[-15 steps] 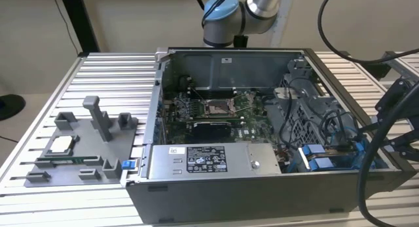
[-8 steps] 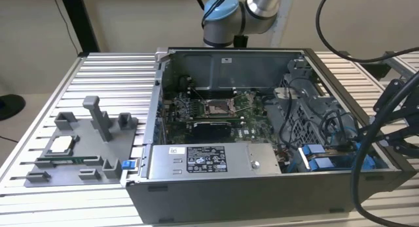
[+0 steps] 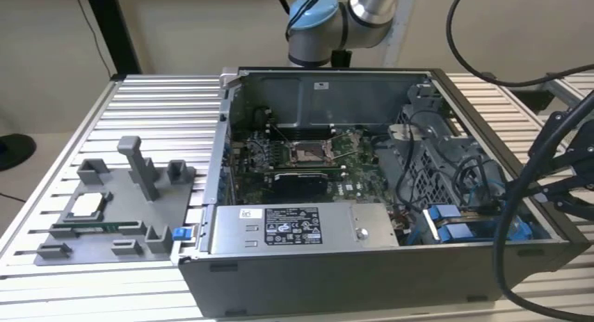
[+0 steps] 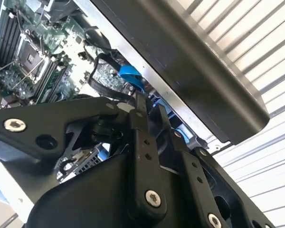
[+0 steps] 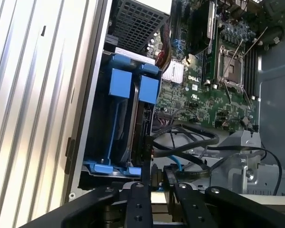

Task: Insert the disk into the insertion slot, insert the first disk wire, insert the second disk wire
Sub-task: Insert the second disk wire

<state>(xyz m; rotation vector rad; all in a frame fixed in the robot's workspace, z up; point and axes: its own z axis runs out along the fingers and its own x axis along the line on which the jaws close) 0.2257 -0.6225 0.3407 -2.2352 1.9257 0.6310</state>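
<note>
In the exterior view, a grey tray (image 3: pixel 125 212) with tall posts sits on the left of the ribbed metal table (image 3: pixel 158 99). Just beside it, toward the exterior view's right, stands the open computer case (image 3: pixel 371 280). A grey power-supply box (image 3: pixel 297 228) with a label sits at the near wall of the case. Behind it lies the green motherboard (image 3: pixel 357 158) with the square CPU socket (image 3: pixel 307 151). The robot arm (image 3: pixel 325 19) stands behind the case.

Further right, in the near corner of the case, is the disk (image 3: pixel 455 231) in its bright blue frame. The first wrist view looks straight at it. The disk (image 5: pixel 126 118) sits down inside the insertion slot (image 5: pixel 88 156), the grey metal bay next to the case wall. Its blue tabs stick up at one end. Black wires (image 5: pixel 190 137) and a thin blue wire (image 5: pixel 175 159) loop over the board just beside the disk.

The gripper (image 5: pixel 156 183) hangs about level with the top rim of the case, close to the end of the disk and near the wires. It is open, but I cannot tell if it has a wire.
</note>
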